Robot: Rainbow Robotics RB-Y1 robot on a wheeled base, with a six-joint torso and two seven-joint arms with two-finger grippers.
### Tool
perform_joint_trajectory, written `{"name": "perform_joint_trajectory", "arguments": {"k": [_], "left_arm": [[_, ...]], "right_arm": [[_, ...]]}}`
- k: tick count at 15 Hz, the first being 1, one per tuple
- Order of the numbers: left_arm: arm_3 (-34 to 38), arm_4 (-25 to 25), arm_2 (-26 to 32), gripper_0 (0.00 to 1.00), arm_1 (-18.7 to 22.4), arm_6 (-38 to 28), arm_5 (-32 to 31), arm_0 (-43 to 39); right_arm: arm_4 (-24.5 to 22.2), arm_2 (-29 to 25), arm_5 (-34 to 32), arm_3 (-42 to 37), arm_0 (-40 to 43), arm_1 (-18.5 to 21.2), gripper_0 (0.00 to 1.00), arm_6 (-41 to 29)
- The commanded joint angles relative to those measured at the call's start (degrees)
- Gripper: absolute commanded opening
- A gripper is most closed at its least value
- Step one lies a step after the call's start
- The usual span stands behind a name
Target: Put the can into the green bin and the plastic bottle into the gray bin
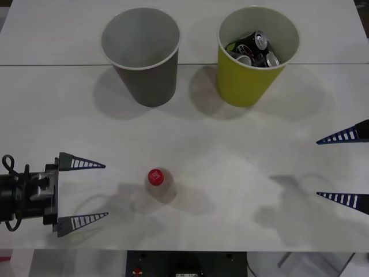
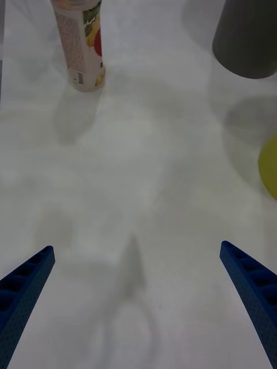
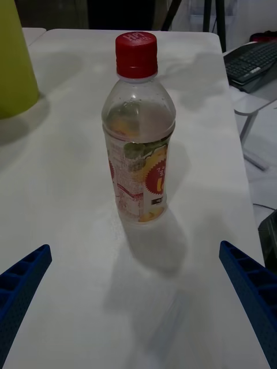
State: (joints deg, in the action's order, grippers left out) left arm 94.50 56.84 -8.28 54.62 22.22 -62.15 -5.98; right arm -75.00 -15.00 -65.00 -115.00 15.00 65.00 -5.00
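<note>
My left tool (image 1: 83, 190) sits low at the lower left of the front view, fingers spread wide and holding nothing, pointed at the plastic bottle (image 1: 159, 183). My right tool (image 1: 346, 167) waits at the right edge, fingers likewise apart and empty.

The bottle stands upright on the white table (image 1: 230, 161), a little left of centre in the lower half of the frame, apart from both tools. In my left wrist view the bottle (image 3: 139, 130) looks clear and nearly empty, so I judge it light, thin-walled and easy to tip or squash. I would close on the labelled middle of the body — not the narrow neck under the red cap (image 3: 136, 53) — and squeeze gently.

There is open table between my left tool and the bottle, and more beyond it. The near table edge runs close below my left tool.

Farther back, the gray bin (image 1: 141, 55) stands at upper left with nothing visible inside, and the green bin (image 1: 255, 52) at upper right already holds dark cans (image 1: 253, 49).
</note>
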Motion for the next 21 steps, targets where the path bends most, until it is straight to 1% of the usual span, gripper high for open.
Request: {"name": "perform_joint_trajectory", "arguments": {"k": [1,3,6,10,13,16,18,21], "left_arm": [[-0.5,0.5,-0.1,1.00,-3.5,0.4,0.0,0.2],[-0.6,1.3,-0.1,1.00,-6.0,0.4,0.3,0.3],[-0.7,4.3,-0.9,1.00,-9.2,0.3,0.8,1.4],[-4.9,3.1,-5.6,1.00,-10.3,1.4,1.4,5.6],[-5.0,3.5,-6.4,1.00,-12.6,2.0,2.0,6.1],[-5.0,6.0,-6.4,1.00,-15.7,2.6,2.2,6.2],[-5.0,7.2,-6.4,1.00,-16.9,2.7,2.5,6.2],[-5.0,10.7,-6.3,1.00,-19.8,2.3,3.0,6.8]], "right_arm": [[0.0,0.0,0.0,0.0,0.0,0.0,1.00,0.0],[0.0,0.0,0.0,0.0,0.0,0.0,1.00,0.0],[0.0,0.0,0.0,0.0,0.0,0.0,1.00,0.0],[0.0,0.0,0.0,0.0,0.0,0.0,1.00,0.0],[0.0,0.0,0.0,0.0,0.0,0.0,1.00,0.0],[0.0,0.0,0.0,0.0,0.0,0.0,1.00,0.0],[0.0,0.0,0.0,0.0,0.0,0.0,1.00,0.0],[0.0,0.0,0.0,0.0,0.0,0.0,1.00,0.0]]}}
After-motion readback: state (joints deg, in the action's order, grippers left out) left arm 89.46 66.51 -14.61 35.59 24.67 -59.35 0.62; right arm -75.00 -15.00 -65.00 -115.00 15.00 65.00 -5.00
